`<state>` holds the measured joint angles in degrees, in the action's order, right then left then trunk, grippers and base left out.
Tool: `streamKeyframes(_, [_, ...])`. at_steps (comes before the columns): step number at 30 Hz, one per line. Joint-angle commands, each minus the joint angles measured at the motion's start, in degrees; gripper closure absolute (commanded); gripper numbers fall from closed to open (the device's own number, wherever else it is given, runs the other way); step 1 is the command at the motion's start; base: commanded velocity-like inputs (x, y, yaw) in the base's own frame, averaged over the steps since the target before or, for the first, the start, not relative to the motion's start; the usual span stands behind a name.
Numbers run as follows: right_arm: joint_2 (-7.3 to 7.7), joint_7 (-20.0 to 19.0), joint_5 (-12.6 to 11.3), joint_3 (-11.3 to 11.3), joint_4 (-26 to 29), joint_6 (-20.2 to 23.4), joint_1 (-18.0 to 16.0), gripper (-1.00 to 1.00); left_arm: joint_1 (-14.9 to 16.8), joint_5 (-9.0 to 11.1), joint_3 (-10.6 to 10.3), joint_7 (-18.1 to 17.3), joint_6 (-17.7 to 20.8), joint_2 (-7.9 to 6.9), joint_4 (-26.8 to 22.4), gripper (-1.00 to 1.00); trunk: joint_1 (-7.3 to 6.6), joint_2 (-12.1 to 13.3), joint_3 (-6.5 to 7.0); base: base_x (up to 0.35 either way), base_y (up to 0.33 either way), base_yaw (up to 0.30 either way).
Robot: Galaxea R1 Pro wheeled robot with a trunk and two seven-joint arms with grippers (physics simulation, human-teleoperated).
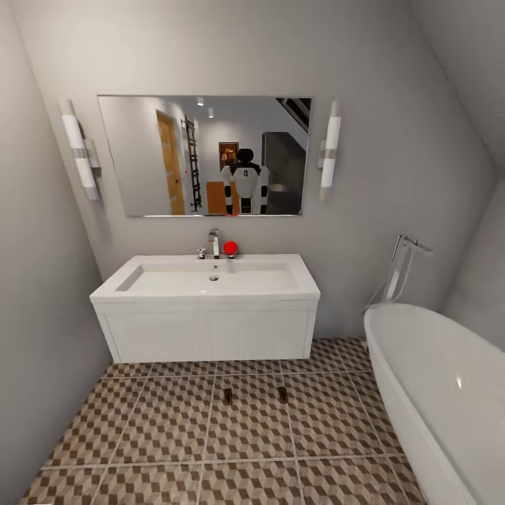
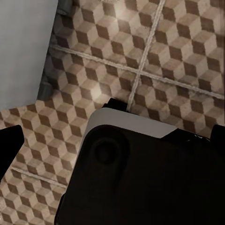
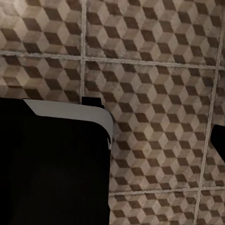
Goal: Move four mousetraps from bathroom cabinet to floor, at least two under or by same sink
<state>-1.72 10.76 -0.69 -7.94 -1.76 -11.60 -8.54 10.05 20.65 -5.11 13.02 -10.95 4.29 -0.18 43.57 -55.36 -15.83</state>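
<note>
Two small flat mousetraps [image 1: 229,396] [image 1: 283,394] lie on the cube-patterned bathroom floor [image 1: 175,435], side by side but apart, a short way in front of the white wall-hung bathroom sink [image 1: 207,330]. The cabinet is in view. In the left wrist view, my left gripper [image 2: 113,138] hangs open above the floor tiles [image 2: 154,51] and my own dark base [image 2: 140,178], one dark fingertip [image 2: 9,145] at each edge and nothing between them. My right gripper [image 3: 112,140] is likewise open and empty over tiles [image 3: 154,70]; one fingertip [image 3: 218,140] shows.
A white oval bathtub [image 1: 442,393] with a chrome floor faucet [image 1: 403,270] fills the right side. A mirror [image 1: 203,154] above the sink reflects my body. A red object [image 1: 230,247] stands by the sink's chrome faucet [image 1: 214,244]. Grey walls close in on the left.
</note>
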Motion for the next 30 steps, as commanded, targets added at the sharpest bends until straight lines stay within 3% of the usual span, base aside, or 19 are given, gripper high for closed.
streamKeyframes(1, [-0.10,0.25,-0.08,-0.39,-0.19,-0.40,-0.08,-1.00,0.03,0.46,-0.50,0.19,-0.15,0.01,0.01,-1.00,0.00,-0.05,-0.07,0.000,0.000,-0.249])
streamKeyframes(15, [-0.38,0.18,-0.10,-0.33,-0.20,-0.94,-0.07,-1.00,0.02,0.53,-0.47,0.17,-0.12,-0.03,0.01,-1.00,0.00,-0.05,-0.07,0.000,0.000,-0.263])
streamKeyframes(30, [-0.21,0.22,-0.10,-0.32,-0.18,-1.10,-0.07,-1.00,-0.01,0.53,-0.49,0.17,-0.12,-0.06,0.01,-1.00,0.00,-0.05,-0.07,0.000,0.000,-0.079])
